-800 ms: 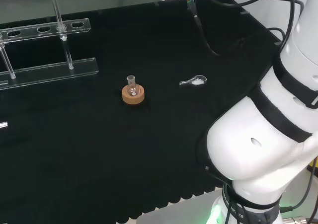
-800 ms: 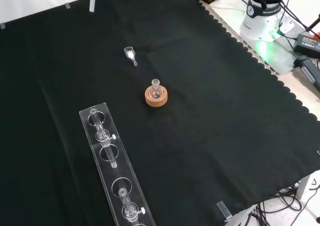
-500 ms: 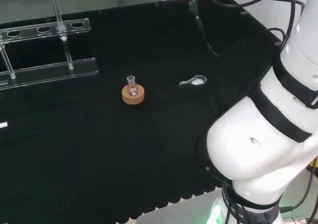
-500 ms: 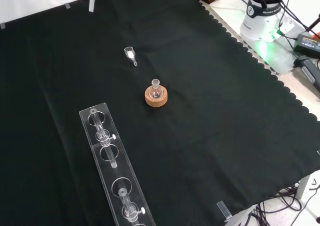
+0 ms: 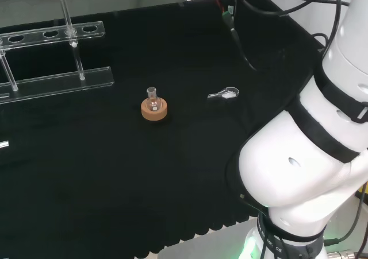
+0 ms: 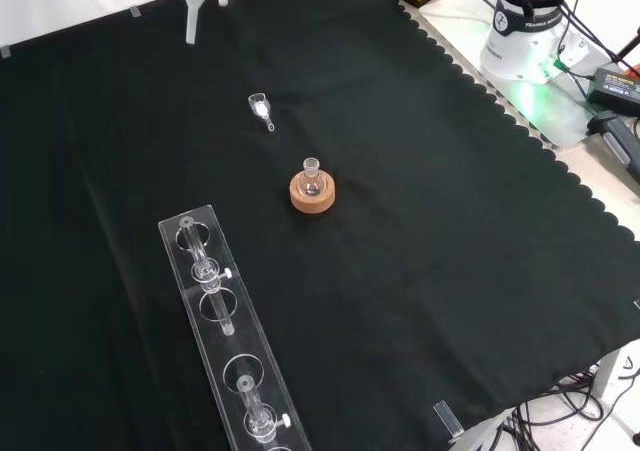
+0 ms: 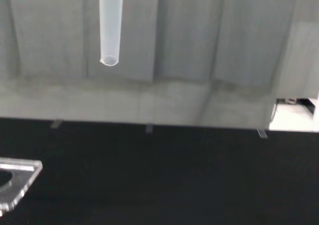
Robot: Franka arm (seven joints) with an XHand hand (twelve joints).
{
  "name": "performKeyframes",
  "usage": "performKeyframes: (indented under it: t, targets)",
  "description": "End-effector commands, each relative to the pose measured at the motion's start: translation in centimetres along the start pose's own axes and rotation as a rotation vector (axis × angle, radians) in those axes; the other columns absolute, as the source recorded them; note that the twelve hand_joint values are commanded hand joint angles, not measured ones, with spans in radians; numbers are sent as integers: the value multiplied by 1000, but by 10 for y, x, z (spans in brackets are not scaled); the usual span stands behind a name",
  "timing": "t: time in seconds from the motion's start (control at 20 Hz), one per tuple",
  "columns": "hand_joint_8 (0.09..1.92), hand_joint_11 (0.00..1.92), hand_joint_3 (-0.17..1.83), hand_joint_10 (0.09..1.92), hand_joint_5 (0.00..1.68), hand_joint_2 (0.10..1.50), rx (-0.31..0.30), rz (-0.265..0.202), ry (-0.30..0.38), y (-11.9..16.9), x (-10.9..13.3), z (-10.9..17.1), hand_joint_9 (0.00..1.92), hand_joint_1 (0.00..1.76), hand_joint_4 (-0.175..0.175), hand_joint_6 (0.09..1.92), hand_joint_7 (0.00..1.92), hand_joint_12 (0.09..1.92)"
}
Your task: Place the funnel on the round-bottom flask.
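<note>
A small clear round-bottom flask (image 5: 152,101) (image 6: 311,177) stands upright in a cork ring (image 5: 154,112) (image 6: 312,197) near the middle of the black cloth. A small clear scoop (image 5: 226,93) (image 6: 260,105) lies on its side on the cloth, to the right of the flask in the head view and farther back in the front view. The hand (image 6: 192,6) hangs at the top edge of the front view, above and beyond the scoop, apart from it. It holds a white funnel with the stem pointing down.
A clear plastic tube rack (image 5: 54,81) (image 6: 225,341) (image 7: 15,177) with a few glass tubes lies left of the flask in the head view. The arm's white links (image 5: 310,155) stand at the right. Cables (image 5: 241,35) trail over the cloth's far corner.
The hand has come lower into the front view from the top edge, toward the scoop. Flask, scoop and rack have not moved.
</note>
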State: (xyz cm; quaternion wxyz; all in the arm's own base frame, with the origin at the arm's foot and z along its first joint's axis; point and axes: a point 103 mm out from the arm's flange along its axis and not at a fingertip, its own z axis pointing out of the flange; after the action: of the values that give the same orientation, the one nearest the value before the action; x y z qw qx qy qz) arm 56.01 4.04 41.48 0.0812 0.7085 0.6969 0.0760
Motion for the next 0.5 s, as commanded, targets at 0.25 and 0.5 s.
performKeyframes:
  t: [0.25, 0.5]
  targets:
    - [1624, 1920, 184, 1220, 741, 1164, 120, 26, -34, -42, -3, 33, 1616, 999, -52, 1416, 1107, 951]
    - [1624, 1920, 185, 1220, 741, 1163, 135, 45, -5, -59, -1, 42, 1617, 999, -52, 1416, 1108, 953]
